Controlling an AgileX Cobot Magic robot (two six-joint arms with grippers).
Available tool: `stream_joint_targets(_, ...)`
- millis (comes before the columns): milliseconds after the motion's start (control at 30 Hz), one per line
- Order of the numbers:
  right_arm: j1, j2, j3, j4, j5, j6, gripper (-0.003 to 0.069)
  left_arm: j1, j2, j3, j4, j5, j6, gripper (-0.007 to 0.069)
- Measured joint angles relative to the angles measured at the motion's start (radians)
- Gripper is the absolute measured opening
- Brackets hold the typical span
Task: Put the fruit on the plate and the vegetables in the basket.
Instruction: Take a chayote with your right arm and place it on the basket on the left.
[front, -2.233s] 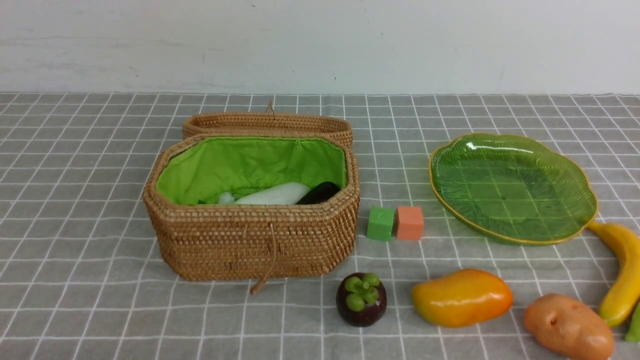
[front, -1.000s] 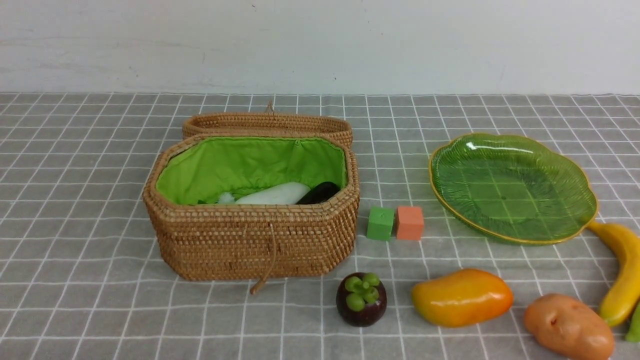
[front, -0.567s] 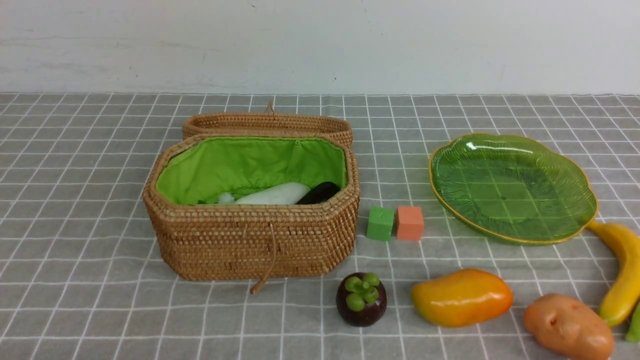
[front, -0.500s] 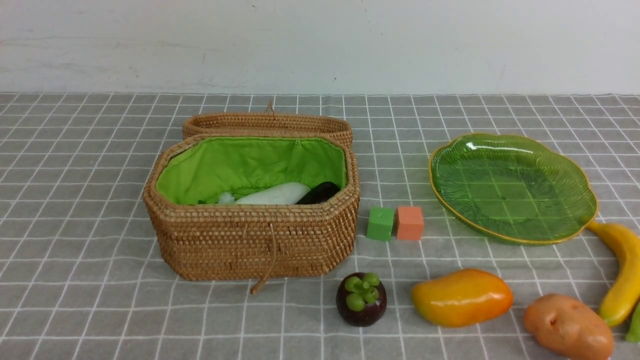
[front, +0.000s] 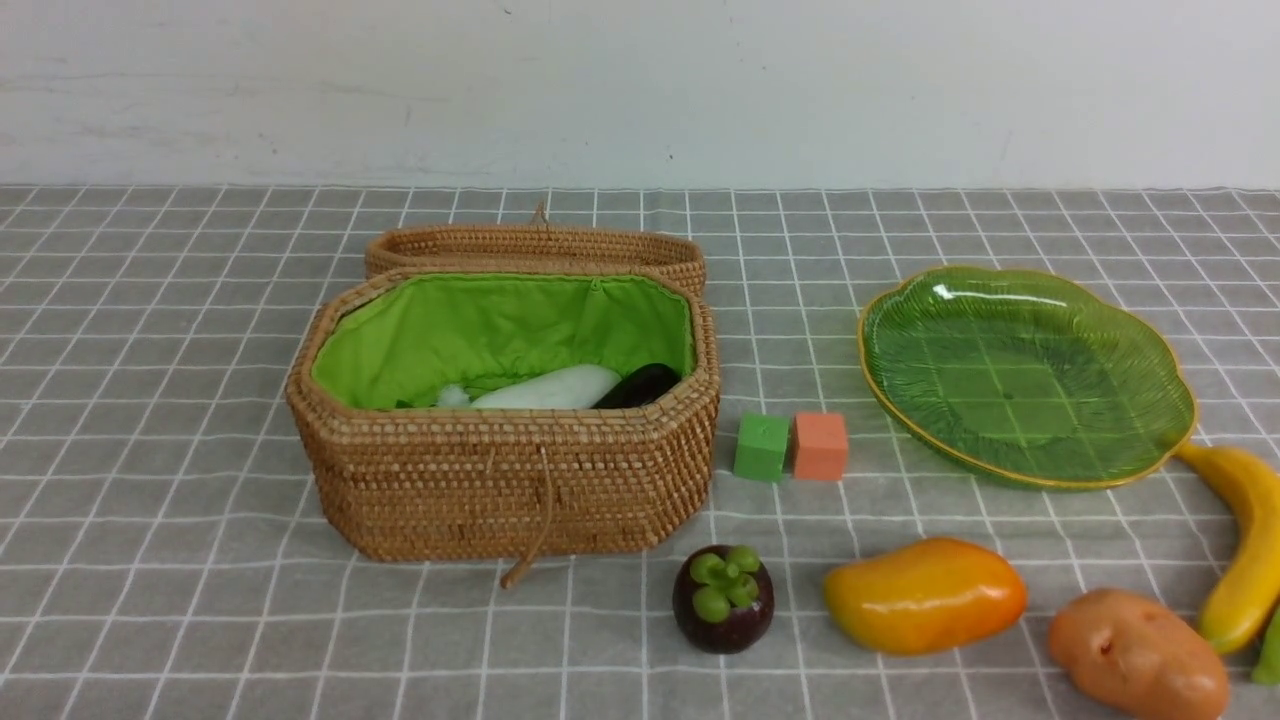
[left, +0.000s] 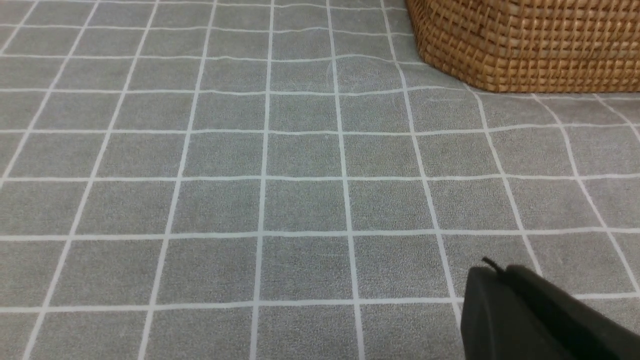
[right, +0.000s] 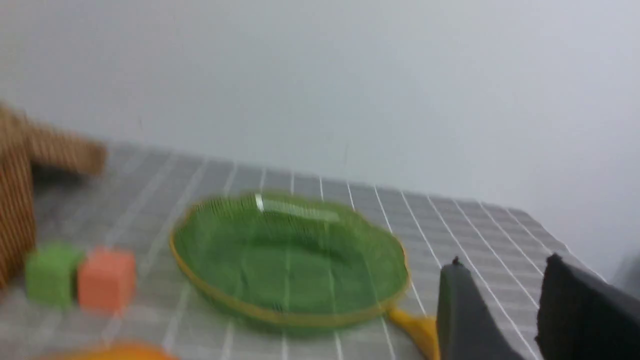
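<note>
We see a grey checked surface (front: 180, 400). Nothing on it has shifted over the last two seconds. Only the right wrist view is blurred, so we judge that arm is starting to move.

The open basket (front: 500, 480) holds the radish (front: 555, 388) and the eggplant (front: 645, 383). The plate (front: 1020, 380), to its right, is bare. Near the front lie the mangosteen (front: 722, 598), the mango (front: 925, 595) and the potato (front: 1135, 655). The banana (front: 1245, 540) touches the plate's rim, and a small green piece (front: 1268, 650) sits at the edge of the picture.

The left pincer (left: 500, 275) is closed on nothing, low over the cloth near the basket. The right pincer (right: 502, 270) is partly apart and empty, facing the plate. We judge a fruit pickup comes next, with all three fruits, the potato and the green piece still to sort.
</note>
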Motion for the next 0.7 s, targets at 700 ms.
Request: stream_joint_targets(700,0.000,0.501,-0.700,-0.040,0.503,0.305,0.0241,0.000,0.000,0.000,0.000,0.000,0.000,0.0031)
